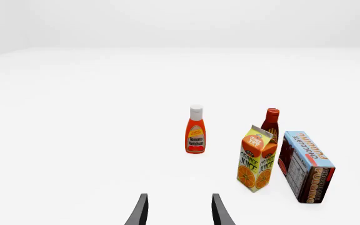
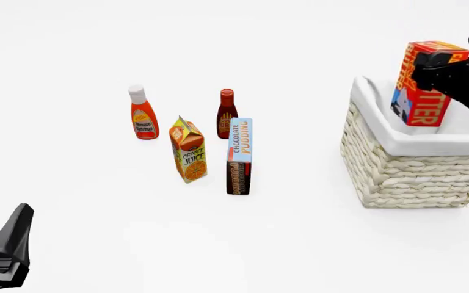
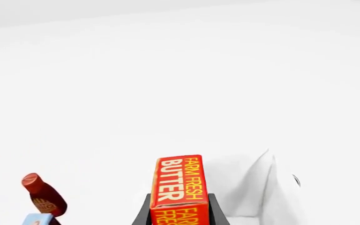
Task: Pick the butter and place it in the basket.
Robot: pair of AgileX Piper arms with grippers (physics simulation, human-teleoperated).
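Clearly, the right gripper (image 3: 179, 211) is clamped on the red-orange rectangular butter box (image 2: 424, 83) with yellow-white lettering, one black finger (image 3: 142, 212) pressed against each long side of the box in the right wrist view. In the front view the box stands on end, slightly tilted, its blue cow patch at the lower end, and it hangs over the opening of the large cream-white woven wicker basket (image 2: 414, 174), with its lower end dipping below the white cloth-lined rim. Whether it touches the basket's bottom cannot be told.

The left gripper (image 1: 178, 213) holds nothing; its two dark fingers stand apart over the bare white table (image 2: 96, 213), near the front-left corner in the front view, well apart from the basket.

Left of the basket stand four groceries in a loose cluster: a red tomato ketchup bottle with a white cap (image 2: 142, 113), a dark red sauce bottle (image 2: 226, 113), an orange juice carton (image 2: 188, 149) and a tall blue-and-brown chocolate pudding box (image 2: 239, 157), the last two just beside each other.
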